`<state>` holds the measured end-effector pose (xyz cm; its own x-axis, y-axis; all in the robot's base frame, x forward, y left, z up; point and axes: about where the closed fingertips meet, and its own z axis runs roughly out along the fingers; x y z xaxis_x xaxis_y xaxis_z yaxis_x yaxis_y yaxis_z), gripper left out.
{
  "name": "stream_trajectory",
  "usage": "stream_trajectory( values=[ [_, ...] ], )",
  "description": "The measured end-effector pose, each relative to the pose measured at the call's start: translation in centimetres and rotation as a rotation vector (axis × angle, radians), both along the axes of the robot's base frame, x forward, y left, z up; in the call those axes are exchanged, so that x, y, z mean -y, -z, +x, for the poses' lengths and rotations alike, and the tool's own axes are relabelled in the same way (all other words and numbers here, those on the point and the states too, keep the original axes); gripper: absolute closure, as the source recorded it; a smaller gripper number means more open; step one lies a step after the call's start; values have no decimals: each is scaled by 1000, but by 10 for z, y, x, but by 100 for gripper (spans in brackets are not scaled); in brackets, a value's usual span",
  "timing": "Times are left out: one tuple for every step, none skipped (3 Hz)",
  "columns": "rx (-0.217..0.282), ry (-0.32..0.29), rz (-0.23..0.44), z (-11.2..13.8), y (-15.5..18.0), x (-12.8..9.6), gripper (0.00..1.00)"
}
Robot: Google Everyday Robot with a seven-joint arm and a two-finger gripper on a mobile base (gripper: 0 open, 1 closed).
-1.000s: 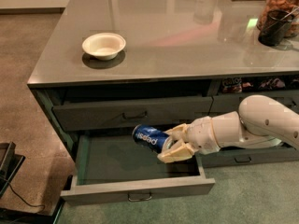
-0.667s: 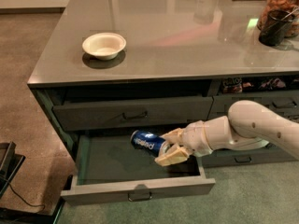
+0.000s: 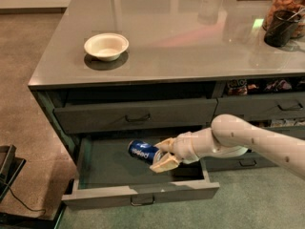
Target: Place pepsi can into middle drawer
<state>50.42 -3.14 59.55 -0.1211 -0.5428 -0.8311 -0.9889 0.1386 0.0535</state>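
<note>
The cream two-finger pincer (image 3: 161,155) is clasping one end of the small blue pepsi can (image 3: 142,151), holding it on its side, slightly tilted, inside the pulled-out wide grey-green middle drawer (image 3: 138,194). A round cream bowl (image 3: 106,46) is sitting on the glossy grey bench (image 3: 190,42) above.

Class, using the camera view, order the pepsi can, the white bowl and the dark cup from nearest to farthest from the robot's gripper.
1. Pepsi can: held in the gripper, inside the open middle drawer.
2. Bowl: on the countertop, above and left.
3. Dark cup: far back right of the countertop.
</note>
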Motion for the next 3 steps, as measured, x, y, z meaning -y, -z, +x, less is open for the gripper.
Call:
stream_trajectory(
  values=[
    [38,4,-6,17,37,-8,100],
    [66,23,-26,35,77,-13,100],
    [58,38,-66,55,131,-22,100]
  ],
)
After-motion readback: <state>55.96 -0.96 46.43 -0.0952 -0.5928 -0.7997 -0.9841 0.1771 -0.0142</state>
